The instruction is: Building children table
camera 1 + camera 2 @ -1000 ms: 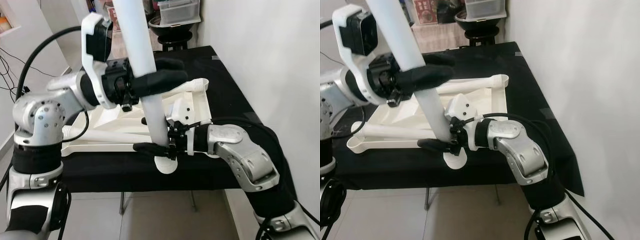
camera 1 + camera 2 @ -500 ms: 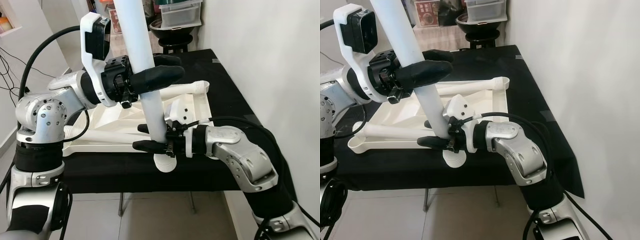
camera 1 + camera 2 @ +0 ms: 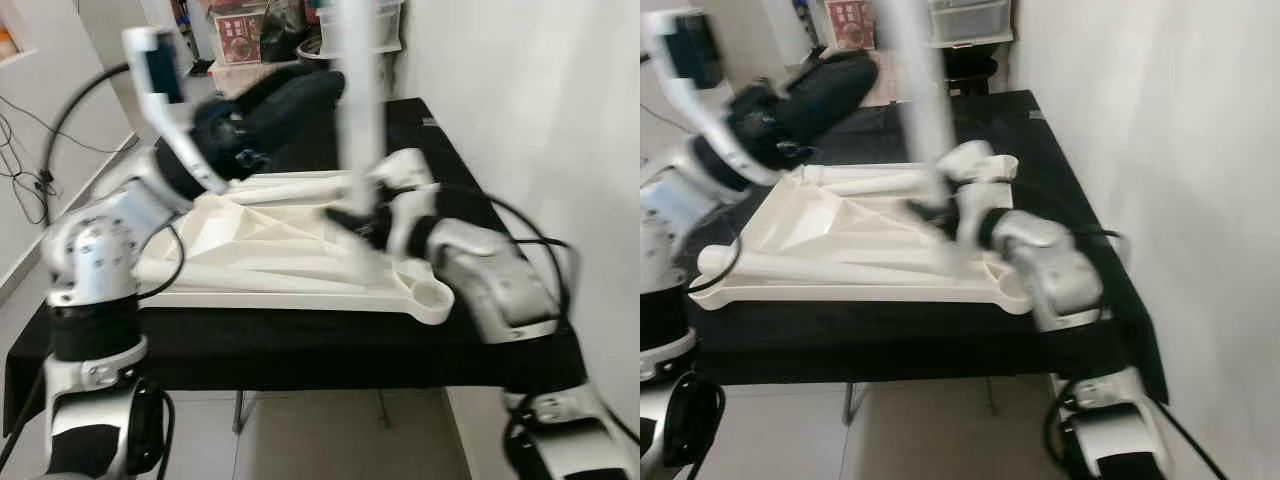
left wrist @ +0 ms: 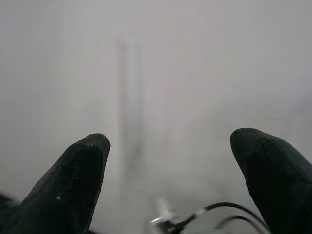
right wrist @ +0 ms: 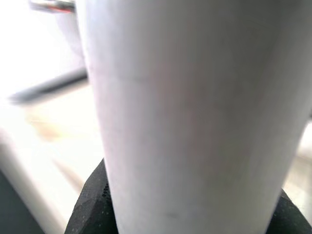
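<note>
The right gripper (image 3: 352,222) clamps the white leg (image 3: 358,120), which stands upright over the tabletop (image 3: 250,250) on the black table (image 3: 470,190). The left gripper (image 4: 170,170), fingers spread, holds nothing, just left of the leg.

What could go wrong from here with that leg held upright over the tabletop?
1. The right tool alone holds the tall white leg low down; the left tool is open and off it, so the leg could tip or slip.
2. The motion blur suggests a fast swing; the leg's foot may miss the corner socket of the white tabletop.
3. The tabletop could get shoved on the black cloth.
</note>
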Available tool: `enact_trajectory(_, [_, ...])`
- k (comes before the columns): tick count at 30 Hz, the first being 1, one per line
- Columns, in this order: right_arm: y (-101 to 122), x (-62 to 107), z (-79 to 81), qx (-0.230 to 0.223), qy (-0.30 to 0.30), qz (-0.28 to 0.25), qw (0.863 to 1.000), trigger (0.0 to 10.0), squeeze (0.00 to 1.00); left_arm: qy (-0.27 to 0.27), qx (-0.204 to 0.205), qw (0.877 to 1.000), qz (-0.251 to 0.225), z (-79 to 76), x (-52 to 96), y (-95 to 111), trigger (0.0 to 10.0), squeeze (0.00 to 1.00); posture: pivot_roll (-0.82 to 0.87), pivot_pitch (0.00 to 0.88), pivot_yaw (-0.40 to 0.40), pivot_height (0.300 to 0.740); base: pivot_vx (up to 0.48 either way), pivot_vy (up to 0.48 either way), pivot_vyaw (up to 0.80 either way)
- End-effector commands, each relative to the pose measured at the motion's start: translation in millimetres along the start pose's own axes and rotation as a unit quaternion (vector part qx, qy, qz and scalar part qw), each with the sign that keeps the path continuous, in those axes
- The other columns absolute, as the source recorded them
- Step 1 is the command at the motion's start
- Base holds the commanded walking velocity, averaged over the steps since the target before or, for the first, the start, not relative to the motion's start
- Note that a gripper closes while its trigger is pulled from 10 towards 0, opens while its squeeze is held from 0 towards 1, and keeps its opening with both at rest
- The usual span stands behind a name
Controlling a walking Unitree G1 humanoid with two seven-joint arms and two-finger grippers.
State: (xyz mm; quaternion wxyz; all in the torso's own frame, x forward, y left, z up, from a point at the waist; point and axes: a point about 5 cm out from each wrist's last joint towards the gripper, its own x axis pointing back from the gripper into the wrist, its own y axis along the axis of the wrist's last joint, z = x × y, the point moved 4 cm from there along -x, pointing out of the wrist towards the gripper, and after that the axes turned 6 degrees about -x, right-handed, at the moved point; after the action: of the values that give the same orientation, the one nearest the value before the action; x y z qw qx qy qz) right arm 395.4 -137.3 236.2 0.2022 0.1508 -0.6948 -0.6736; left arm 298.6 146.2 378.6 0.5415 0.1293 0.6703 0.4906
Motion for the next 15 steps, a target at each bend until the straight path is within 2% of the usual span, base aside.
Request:
enact_trajectory(1, [5, -1.6, -2.1, 0.000, -0.015, -0.015, 1.000, 0.0, 0.00, 0.040, -0.009, 0.999, 0.016, 7.9, 11.0, -2, 10.0, 0.40, -0.03, 0.113, 0.057, 0.740, 0.000, 0.000, 0.00])
enact_trajectory(2, [5, -0.2, -11.1, -0.005, -0.033, -0.021, 0.999, 0.0, 0.00, 0.061, -0.013, 0.997, 0.045, 6.9, 24.8, -15, 10.0, 0.00, -0.01, 0.120, 0.059, 0.740, 0.000, 0.000, 0.00])
enact_trajectory(3, [5, 1.4, -13.7, -0.010, -0.032, -0.026, 0.999, 0.0, 0.00, 0.074, -0.017, 0.994, 0.077, 3.3, 35.3, -29, 10.0, 0.00, 0.00, 0.125, 0.058, 0.740, 0.000, 0.000, 0.00])
enact_trajectory(4, [5, 1.4, -13.7, -0.010, -0.032, -0.026, 0.999, 0.0, 0.00, 0.074, -0.017, 0.994, 0.077, 3.3, 35.3, -29, 10.0, 0.00, 0.00, 0.125, 0.058, 0.740, 0.000, 0.000, 0.00])
enact_trajectory(5, [6, 4.7, -12.8, -0.012, -0.012, -0.034, 0.999, 0.0, 0.00, 0.085, -0.015, 0.990, 0.110, -4.4, 46.0, -47, 10.0, 0.00, 0.01, 0.137, 0.058, 0.740, 0.000, 0.000, 0.00])
enact_trajectory(6, [7, 9.7, -5.8, -0.009, 0.031, -0.045, 0.998, 0.7, 0.00, 0.088, -0.010, 0.986, 0.143, -13.9, 55.0, -64, 10.0, 0.00, 0.02, 0.143, 0.060, 0.740, 0.000, 0.000, 0.00])
enact_trajectory(7, [8, 13.5, -0.3, -0.006, 0.062, -0.051, 0.997, 0.7, 0.00, 0.089, -0.007, 0.983, 0.162, -19.9, 60.1, -73, 10.0, 0.00, 0.02, 0.143, 0.060, 0.740, 0.000, 0.000, 0.00])
enact_trajectory(8, [8, 13.5, -0.3, -0.006, 0.062, -0.051, 0.997, 0.7, 0.00, 0.089, -0.007, 0.983, 0.162, -19.9, 60.1, -73, 10.0, 0.00, 0.02, 0.143, 0.060, 0.740, 0.000, 0.000, 0.00])
enact_trajectory(9, [10, 28.5, 13.1, -0.012, 0.140, -0.071, 0.988, 10.0, 0.00, 0.092, 0.015, 0.970, 0.225, -41.9, 81.1, -109, 10.0, 0.00, 0.02, 0.166, 0.074, 0.740, 0.000, 0.000, 0.00])
enact_trajectory(12, [11, 33.8, 16.9, -0.017, 0.164, -0.078, 0.983, 10.0, 0.00, 0.091, 0.023, 0.965, 0.244, -51.1, 88.3, -120, 10.0, 0.00, 0.02, 0.166, 0.074, 0.740, 0.000, 0.000, 0.00])
enact_trajectory(13, [4, 40.8, 16.1, -0.004, 0.188, -0.072, 0.979, 10.0, 0.00, 0.095, 0.038, 0.952, 0.290, -76.3, 105.5, -148, 10.0, 0.00, 0.01, 0.195, 0.082, 0.740, 0.000, 0.000, 0.00])
enact_trajectory(14, [4, 40.8, 16.1, -0.004, 0.188, -0.072, 0.979, 10.0, 0.00, 0.095, 0.038, 0.952, 0.290, -76.3, 105.5, -148, 10.0, 0.00, 0.01, 0.195, 0.082, 0.740, 0.000, 0.000, 0.00])
enact_trajectory(15, [0, 41.0, 13.7, 0.002, 0.187, -0.066, 0.980, 10.0, 0.00, 0.092, 0.036, 0.948, 0.303, -84.2, 109.9, -155, 10.0, 0.00, 0.01, 0.199, 0.082, 0.740, 0.000, 0.000, 0.00])
